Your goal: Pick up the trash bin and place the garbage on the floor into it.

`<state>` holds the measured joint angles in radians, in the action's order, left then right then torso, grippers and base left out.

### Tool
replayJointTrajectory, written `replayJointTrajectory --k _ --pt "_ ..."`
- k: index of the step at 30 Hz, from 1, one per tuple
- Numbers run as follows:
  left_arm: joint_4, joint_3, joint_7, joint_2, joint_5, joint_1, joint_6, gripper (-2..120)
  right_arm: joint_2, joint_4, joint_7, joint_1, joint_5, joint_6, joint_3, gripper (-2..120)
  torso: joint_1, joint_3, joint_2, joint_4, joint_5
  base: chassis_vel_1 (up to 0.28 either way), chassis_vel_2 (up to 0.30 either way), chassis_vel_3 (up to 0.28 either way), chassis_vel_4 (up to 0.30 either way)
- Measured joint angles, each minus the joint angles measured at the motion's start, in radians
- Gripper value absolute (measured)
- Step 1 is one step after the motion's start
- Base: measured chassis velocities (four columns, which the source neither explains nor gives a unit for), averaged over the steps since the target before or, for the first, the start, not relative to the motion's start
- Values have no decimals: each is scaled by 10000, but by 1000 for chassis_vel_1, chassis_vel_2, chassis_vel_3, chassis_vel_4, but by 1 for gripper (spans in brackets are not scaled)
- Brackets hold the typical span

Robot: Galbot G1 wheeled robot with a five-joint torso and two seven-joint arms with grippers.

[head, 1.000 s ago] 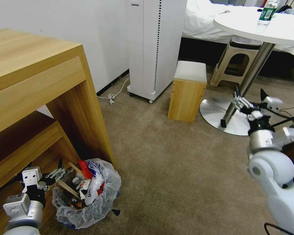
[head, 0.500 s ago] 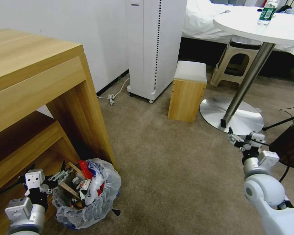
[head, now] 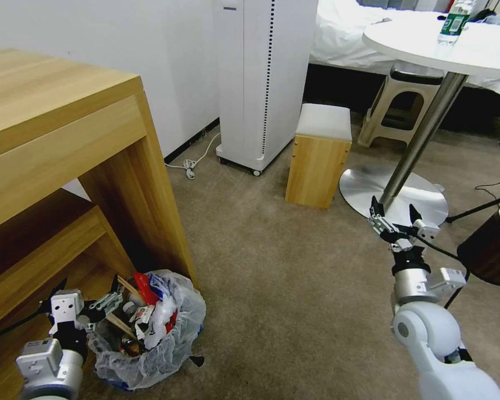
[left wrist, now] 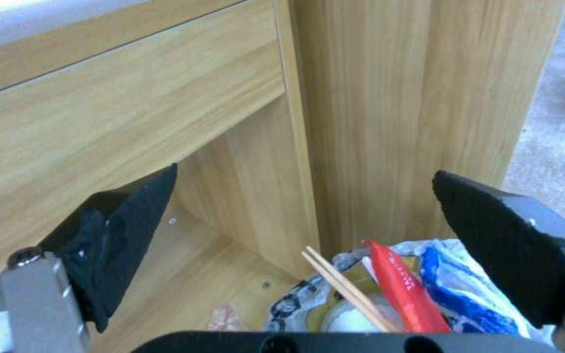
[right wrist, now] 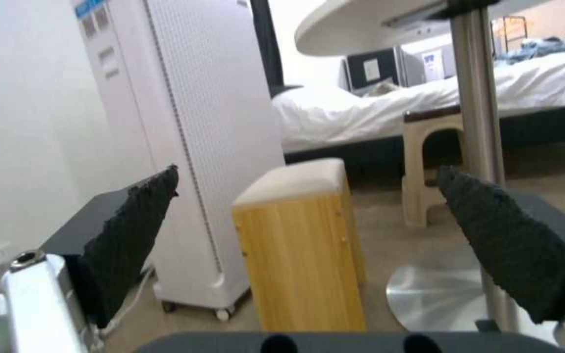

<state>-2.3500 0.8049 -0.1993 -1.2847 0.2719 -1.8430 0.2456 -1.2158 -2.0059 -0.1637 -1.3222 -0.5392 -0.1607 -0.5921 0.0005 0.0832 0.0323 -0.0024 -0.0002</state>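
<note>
The trash bin (head: pixel 155 339), lined with a crinkled translucent bag, stands on the beige carpet floor (head: pixel 294 278) against the wooden desk's leg. Garbage fills it: a red plastic packet, wooden sticks (head: pixel 119 322) (left wrist: pixel 345 289) and a blue-white packet (left wrist: pixel 462 291). My left gripper (head: pixel 89 284) (left wrist: pixel 303 171) is open just beside the bin's rim on the desk side, with nothing between its fingers. My right gripper (head: pixel 393 206) (right wrist: pixel 307 169) hangs open and empty over the carpet near the table's base.
The wooden desk (head: pixel 55 139) overhangs the bin. A white tower appliance (head: pixel 261 83), a wooden cube stool (head: pixel 318 158), the round table's metal base (head: pixel 422 203) and a dark brown bin (head: pixel 491 250) stand farther off. Open carpet lies in the middle.
My right arm has dropped from beside the table leg and swung inwards to the left. The left gripper has edged slightly sideways by the bin. The bin has stayed put.
</note>
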Motion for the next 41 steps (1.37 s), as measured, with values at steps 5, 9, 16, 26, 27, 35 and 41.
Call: replayJointTrajectory --k 5,9,16,26,27,35,41 --pt "19 -2 -2 53 76 33 -63 100 -170 -206 -187 -61 363 57 -70 100 0 0 0 1 3 0 0 0 0" --pt "158 -1 17 122 44 87 -180 100 -332 -257 -351 -101 529 131 -82 100 0 0 1 1 2 0 0 0 0" --pt "275 -4 20 188 72 171 -245 100 -430 -238 -427 -99 628 265 -23 100 0 1 0 1 1 0 0 0 0" --pt "279 0 20 201 132 193 -164 100 -448 -182 -522 -87 738 418 -39 100 1 0 0 1 2 0 0 0 0" --pt "279 0 20 200 134 193 -161 100 -448 -180 -524 -86 738 419 -39 100 1 0 0 1 2 0 0 0 0" --pt "277 1 18 197 136 193 -153 100 -442 -174 -529 -81 738 425 -39 100 1 0 0 1 2 0 0 0 0" --pt "276 1 15 197 136 193 -149 100 -439 -170 -531 -78 737 425 -39 100 1 0 0 1 2 0 0 0 0"
